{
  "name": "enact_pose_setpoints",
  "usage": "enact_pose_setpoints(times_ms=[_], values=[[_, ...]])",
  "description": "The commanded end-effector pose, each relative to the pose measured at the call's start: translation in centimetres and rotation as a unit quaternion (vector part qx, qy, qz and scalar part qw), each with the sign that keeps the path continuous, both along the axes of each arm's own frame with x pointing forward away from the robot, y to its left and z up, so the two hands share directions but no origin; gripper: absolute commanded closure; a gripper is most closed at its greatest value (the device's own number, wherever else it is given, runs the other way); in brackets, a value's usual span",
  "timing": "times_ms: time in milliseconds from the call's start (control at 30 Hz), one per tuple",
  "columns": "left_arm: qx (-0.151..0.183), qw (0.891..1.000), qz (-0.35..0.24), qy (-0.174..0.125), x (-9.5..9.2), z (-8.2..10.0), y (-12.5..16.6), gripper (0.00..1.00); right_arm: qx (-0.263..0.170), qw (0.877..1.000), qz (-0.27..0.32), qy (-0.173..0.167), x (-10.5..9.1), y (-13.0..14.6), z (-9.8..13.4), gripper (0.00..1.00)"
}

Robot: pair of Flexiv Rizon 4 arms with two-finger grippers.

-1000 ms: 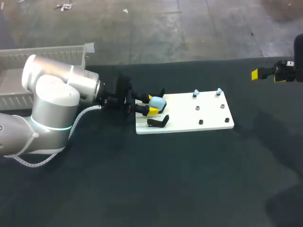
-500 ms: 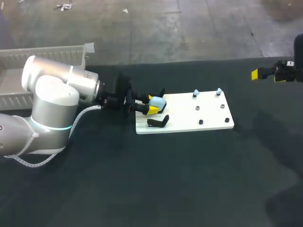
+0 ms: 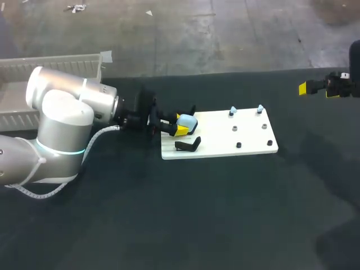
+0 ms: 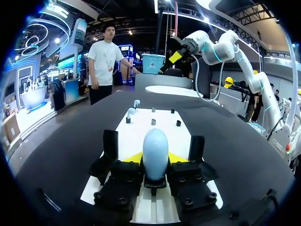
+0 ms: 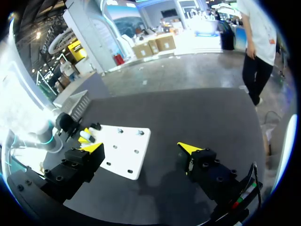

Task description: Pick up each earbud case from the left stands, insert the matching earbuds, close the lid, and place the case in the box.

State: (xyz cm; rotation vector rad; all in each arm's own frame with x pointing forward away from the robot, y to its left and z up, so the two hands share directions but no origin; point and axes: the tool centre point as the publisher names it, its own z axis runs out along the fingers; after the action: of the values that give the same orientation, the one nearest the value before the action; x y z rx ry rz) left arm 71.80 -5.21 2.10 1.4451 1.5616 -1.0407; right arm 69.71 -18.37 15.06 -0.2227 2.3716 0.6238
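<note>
Head view: the left gripper (image 3: 181,124) clamps the pale blue earbud case (image 3: 188,121) at the white board's (image 3: 247,143) left end. Left wrist view: the case is pinched from both sides, so this looks like the pick-up step, and the next move should be a straight lift. Right wrist view: the right gripper (image 5: 141,148) gapes empty, far right.

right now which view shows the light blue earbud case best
Left wrist view: the light blue earbud case sits large and close in the left pincer. The head view shows it small; the right wrist view, barely.
</note>
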Motion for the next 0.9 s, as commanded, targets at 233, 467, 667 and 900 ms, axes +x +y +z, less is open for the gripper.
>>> enact_pose_setpoints(times_ms=[233, 467, 667, 900], values=[[-0.019, 1.000, -0.002, -0.006, -0.1, 1.2, 0.4, 1.00, 0.001, 1.000, 0.001, 0.000, 0.1, 0.0, -0.1, 0.00], [-0.036, 0.999, 0.011, 0.000, -0.6, 4.1, 0.9, 1.00, 0.001, 1.000, 0.001, 0.000, 0.1, 0.0, -0.1, 0.00], [-0.044, 0.999, 0.028, -0.013, -0.6, 7.0, 0.2, 1.00, 0.001, 1.000, 0.001, 0.000, 0.1, 0.0, -0.1, 0.00], [-0.051, 0.998, 0.030, -0.034, 0.0, 8.4, -2.2, 1.00, 0.000, 0.999, 0.045, 0.006, 0.6, 4.3, -0.7, 0.00]])
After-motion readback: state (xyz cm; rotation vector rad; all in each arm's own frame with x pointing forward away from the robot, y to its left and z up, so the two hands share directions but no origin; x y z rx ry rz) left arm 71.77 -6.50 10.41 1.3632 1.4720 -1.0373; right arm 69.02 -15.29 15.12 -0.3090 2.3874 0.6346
